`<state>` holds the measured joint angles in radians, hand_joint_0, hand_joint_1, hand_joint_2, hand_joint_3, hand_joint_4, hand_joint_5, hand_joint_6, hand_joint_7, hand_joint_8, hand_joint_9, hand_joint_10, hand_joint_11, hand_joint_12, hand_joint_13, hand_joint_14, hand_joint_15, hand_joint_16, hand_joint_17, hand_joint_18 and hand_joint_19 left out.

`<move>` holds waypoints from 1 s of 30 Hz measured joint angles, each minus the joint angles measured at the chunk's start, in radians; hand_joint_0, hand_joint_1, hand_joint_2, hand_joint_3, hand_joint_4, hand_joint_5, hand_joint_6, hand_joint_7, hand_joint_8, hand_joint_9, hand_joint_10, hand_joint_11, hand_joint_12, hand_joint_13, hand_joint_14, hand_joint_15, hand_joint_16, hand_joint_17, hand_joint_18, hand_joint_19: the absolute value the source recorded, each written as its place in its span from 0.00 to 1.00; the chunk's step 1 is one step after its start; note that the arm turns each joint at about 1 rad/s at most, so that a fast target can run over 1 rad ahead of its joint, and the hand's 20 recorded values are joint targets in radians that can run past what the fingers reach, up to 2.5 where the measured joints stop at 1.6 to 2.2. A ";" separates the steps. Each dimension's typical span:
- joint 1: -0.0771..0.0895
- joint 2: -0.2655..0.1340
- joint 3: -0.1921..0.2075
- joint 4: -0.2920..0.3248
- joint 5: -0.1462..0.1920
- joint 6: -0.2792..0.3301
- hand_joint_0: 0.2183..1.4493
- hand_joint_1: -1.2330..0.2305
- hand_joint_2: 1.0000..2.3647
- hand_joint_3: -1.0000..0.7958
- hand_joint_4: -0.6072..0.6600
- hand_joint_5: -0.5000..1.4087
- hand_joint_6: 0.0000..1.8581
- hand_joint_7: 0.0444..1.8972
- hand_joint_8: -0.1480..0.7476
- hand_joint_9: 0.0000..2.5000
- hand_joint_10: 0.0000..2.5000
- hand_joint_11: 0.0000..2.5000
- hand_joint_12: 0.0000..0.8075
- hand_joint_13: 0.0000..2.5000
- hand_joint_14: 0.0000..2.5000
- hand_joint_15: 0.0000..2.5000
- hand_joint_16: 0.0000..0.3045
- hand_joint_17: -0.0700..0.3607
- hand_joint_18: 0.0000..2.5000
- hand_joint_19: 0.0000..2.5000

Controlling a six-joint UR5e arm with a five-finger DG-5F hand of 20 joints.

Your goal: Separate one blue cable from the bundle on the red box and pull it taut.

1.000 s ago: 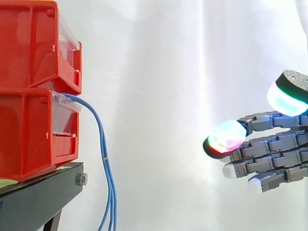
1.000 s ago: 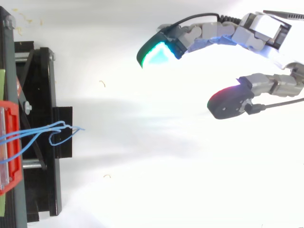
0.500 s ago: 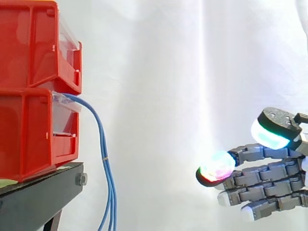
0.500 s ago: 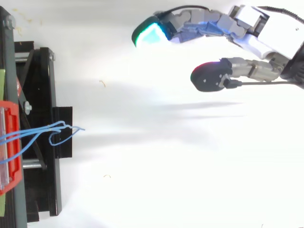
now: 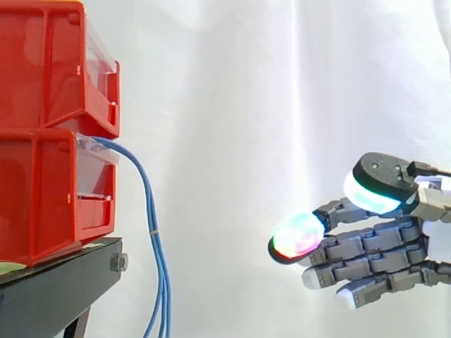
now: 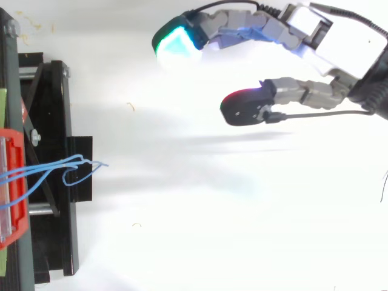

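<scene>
A bundle of thin blue cables [image 5: 151,232] comes out of the lower red bin [image 5: 49,190] and hangs down past the black stand [image 5: 63,282]. From above, the blue cables [image 6: 66,170] loop out over the stand's edge. My hand [image 5: 373,253] hovers well to the right of the cables, lower than the bin's mouth, fingers stretched toward them and thumb raised. It is open and holds nothing. In the top view the hand [image 6: 303,33] sits toward the upper right, off the cables' line.
A second red bin [image 5: 49,63] is stacked on the lower one. A white curtain [image 5: 282,105] hangs behind. Wide free space lies between the cables and my hand.
My hand has moved left toward the cables and dropped lower over the last second. It stays open. The cables have not moved.
</scene>
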<state>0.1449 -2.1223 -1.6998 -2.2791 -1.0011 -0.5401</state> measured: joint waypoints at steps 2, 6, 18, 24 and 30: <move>0.002 -0.022 0.021 -0.002 0.002 -0.003 0.25 0.50 0.00 0.28 0.62 0.14 0.27 0.34 0.48 0.14 0.00 0.03 0.42 0.16 0.00 0.08 0.15 0.40 0.21 0.14; -0.001 -0.088 0.087 -0.023 -0.003 0.034 0.25 0.50 0.00 0.28 0.62 0.14 0.27 0.34 0.48 0.15 0.00 0.03 0.42 0.16 0.00 0.08 0.15 0.40 0.21 0.15; -0.012 -0.317 0.376 -0.146 -0.094 0.160 0.25 0.50 0.00 0.28 0.63 0.14 0.27 0.34 0.48 0.15 0.00 0.04 0.42 0.17 0.00 0.08 0.15 0.40 0.22 0.15; -0.008 -0.328 0.407 -0.151 -0.099 0.161 0.25 0.50 0.00 0.28 0.63 0.14 0.27 0.34 0.48 0.15 0.00 0.04 0.42 0.17 0.00 0.08 0.15 0.40 0.22 0.15; 0.001 -0.328 0.409 -0.108 -0.101 0.148 0.25 0.50 0.00 0.28 0.64 0.15 0.27 0.33 0.49 0.16 0.00 0.04 0.42 0.17 0.00 0.08 0.15 0.40 0.22 0.15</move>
<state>0.1460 -2.4506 -1.2906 -2.3875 -1.1026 -0.3917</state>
